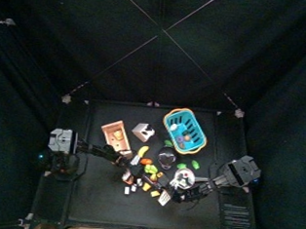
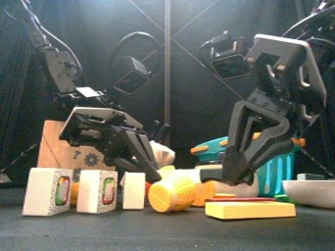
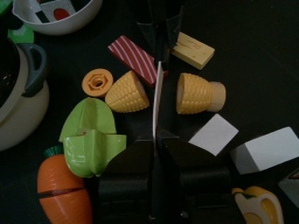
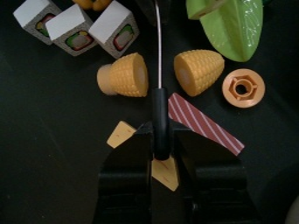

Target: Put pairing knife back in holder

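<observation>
Near the table's front middle, over a crowd of toy food, the paring knife (image 4: 156,109) is off the table. The right gripper (image 4: 156,156) is closed on its black handle. The thin blade points toward the left gripper (image 3: 156,156), whose jaws stand apart on either side of the blade's tip. Whether they touch it I cannot tell.

Below the blade lie two yellow corn halves (image 4: 125,75), one on each side of it. A red-and-white striped strip (image 4: 205,124) lies just beside the handle, with a pale cheese wedge (image 4: 121,133) on the handle's other side. An orange ring slice (image 4: 244,86), a green leafy vegetable (image 4: 239,26) and three toy sushi rolls crowd close around, and a carrot (image 3: 65,188) lies by the left gripper.

The holder (image 1: 116,134) stands toward the far left, well apart from the knife, with the left arm and some of the toy clutter between them. The small white-grey box (image 1: 145,131) is just right of it, and the turquoise basket (image 1: 185,131) is farther right.
</observation>
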Available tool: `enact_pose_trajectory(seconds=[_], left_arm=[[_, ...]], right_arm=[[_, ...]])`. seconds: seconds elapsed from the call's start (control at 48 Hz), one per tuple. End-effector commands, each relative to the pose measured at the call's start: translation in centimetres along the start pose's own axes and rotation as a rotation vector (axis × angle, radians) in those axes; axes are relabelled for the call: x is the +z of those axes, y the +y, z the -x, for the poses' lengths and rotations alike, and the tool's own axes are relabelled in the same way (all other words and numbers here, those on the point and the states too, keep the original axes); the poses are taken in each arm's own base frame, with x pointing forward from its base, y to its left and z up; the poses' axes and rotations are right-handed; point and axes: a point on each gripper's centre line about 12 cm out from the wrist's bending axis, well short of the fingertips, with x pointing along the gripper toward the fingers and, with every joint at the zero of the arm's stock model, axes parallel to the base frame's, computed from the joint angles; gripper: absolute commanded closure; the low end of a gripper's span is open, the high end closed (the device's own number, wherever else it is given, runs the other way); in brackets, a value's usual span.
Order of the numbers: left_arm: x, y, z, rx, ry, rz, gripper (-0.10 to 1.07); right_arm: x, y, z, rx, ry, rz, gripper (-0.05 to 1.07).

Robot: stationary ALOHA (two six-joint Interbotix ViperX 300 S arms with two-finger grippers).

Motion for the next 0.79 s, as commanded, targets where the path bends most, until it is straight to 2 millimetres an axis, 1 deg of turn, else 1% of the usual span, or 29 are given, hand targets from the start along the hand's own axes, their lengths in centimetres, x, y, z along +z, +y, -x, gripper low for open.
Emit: enact_pose_trajectory(seconds=[0.0, 0.167, 0.25, 0.417, 0.542, 0.646, 0.771], left_arm=[[1.2, 0.5, 0.4, 0.018, -0.032, -0.007, 0.5], [1.8, 0.8, 0.8, 0.037, -0.051, 0.011, 0.46], [1.9, 1.0, 0.8, 0.049, -0.058, 0.031, 0.41], [2.1, 1.2, 1.1, 0.071, -0.065, 0.064, 0.25], [2.7, 1.4, 1.6, 0.096, -0.076, 0.082, 0.17], [3.6, 1.5, 2.1, 0.114, -0.103, 0.097, 0.13], [4.7, 1.4, 3.0, 0.129, -0.135, 0.103, 0.12]], right_arm=[[1.7, 1.1, 1.7, 0.057, -0.035, -0.025, 0.58], [2.0, 1.1, 2.1, 0.065, -0.04, -0.025, 0.58], [1.9, 1.0, 2.1, 0.063, -0.038, -0.024, 0.58], [1.9, 1.0, 2.2, 0.065, -0.039, -0.027, 0.58], [2.2, 1.0, 2.6, 0.073, -0.044, -0.034, 0.58], [2.5, 1.0, 3.1, 0.083, -0.05, -0.04, 0.58], [2.6, 0.9, 3.4, 0.087, -0.053, -0.043, 0.58]])
